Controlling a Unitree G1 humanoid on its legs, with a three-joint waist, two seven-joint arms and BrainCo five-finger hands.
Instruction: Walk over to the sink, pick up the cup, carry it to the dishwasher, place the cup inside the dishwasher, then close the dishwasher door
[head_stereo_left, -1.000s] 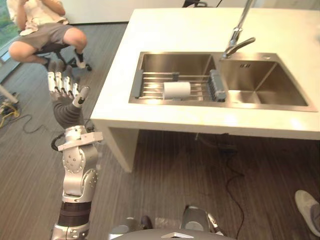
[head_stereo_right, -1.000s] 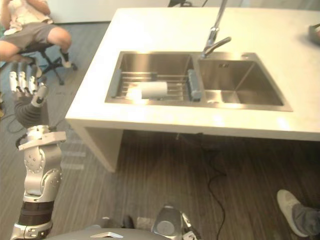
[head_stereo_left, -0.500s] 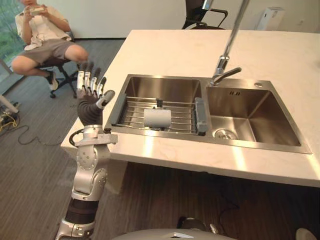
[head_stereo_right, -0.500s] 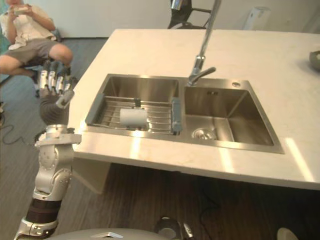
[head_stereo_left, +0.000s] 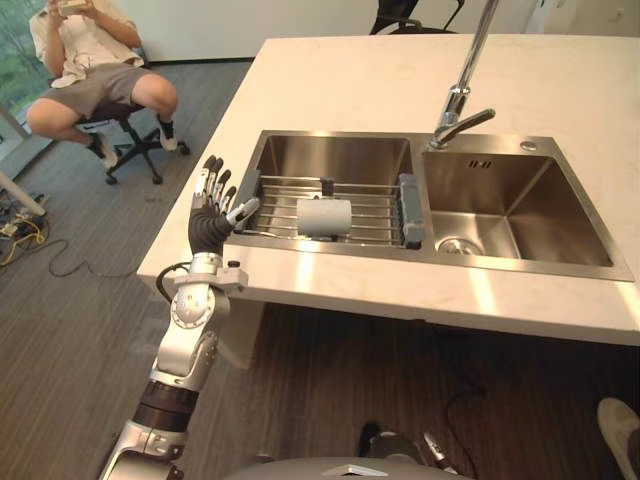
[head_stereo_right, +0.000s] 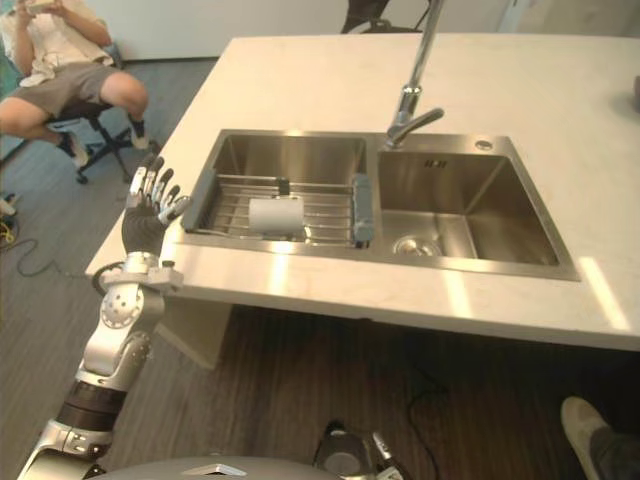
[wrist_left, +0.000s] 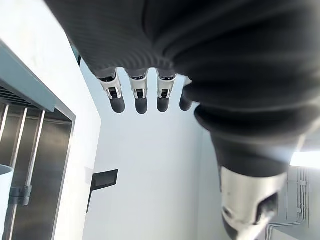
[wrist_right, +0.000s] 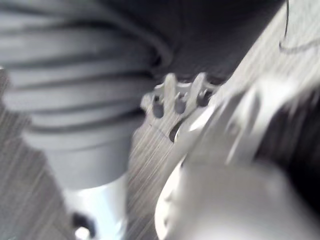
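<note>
Stainless steel sink (head_stereo_left: 520, 215) with two basins, sunk into a pale counter (head_stereo_left: 350, 80), and that was where the cup (head_stereo_left: 325, 216) was. It was a white one, lying on its side on a wire rack (head_stereo_left: 375, 200) that bridged the left basin. It sat about mid-rack, apart from the grey end pieces. The tap (head_stereo_left: 462, 95) stood behind the divider between the basins, its lever pointing over toward the right one, which had a drain (head_stereo_left: 452, 245) in the bottom.

The robot's left hand (head_stereo_left: 212, 212) was up by the counter's left edge, near the rack's left end but apart from the cup. Fingers were straight and spread a bit, pointing up, with the thumb sticking out toward the rack. So it was wide open and holding nothing. It wasn't resting on the counter, just hovering by the edge. From its wrist camera the fingertips (wrist_left: 141, 102) were lined up straight too, with the rack bars off to one side.

The right hand (wrist_right: 100, 65) showed against the dark plank floor (head_stereo_left: 70, 330), and honestly it was blurry, but it was wide open.

Off to the robot's left a person (head_stereo_left: 95, 60) sat on a rolling chair (head_stereo_left: 130, 145), holding something up in both hands. Somebody's light shoe (head_stereo_left: 620, 425) poked in on the floor to the robot's right.
</note>
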